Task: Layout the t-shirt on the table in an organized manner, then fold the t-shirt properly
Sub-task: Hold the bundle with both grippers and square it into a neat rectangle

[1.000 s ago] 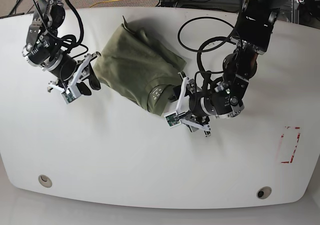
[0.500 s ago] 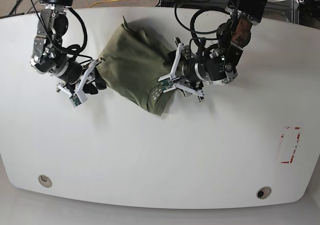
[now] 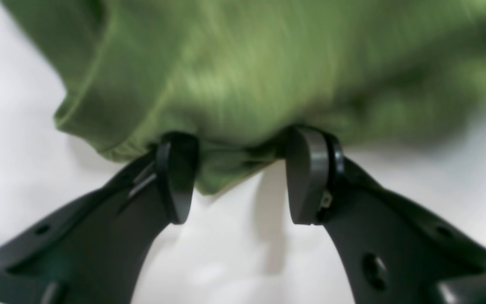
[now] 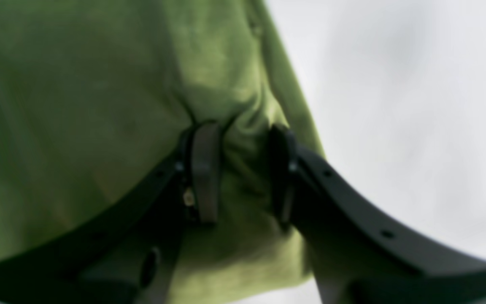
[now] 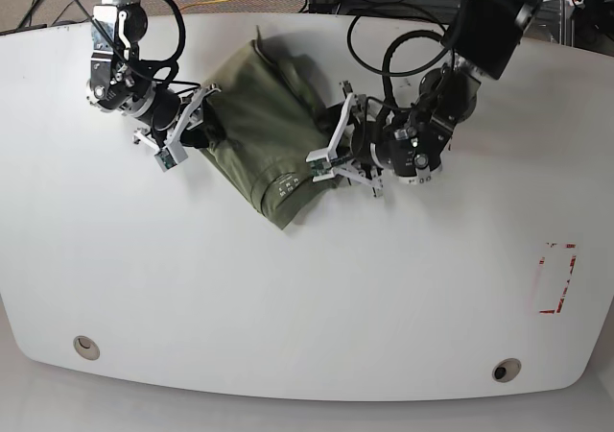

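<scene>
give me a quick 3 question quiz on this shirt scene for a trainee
1. True or false: the shirt lies flat and fully spread on the table.
2. Which hand has cloth bunched between its fingers: A) left hand B) right hand C) neither?
3. Fill in: the red tape rectangle lies near the table's ____ edge in the base view.

Key
1. False; it is bunched between the arms.
2. B; the left hand's fingers stand wide apart at the shirt's edge.
3. Right.

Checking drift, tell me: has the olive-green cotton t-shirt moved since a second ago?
Yes. The olive-green cotton t-shirt has bunched narrower; its lower corner shifted left, farther from the red tape rectangle.
</scene>
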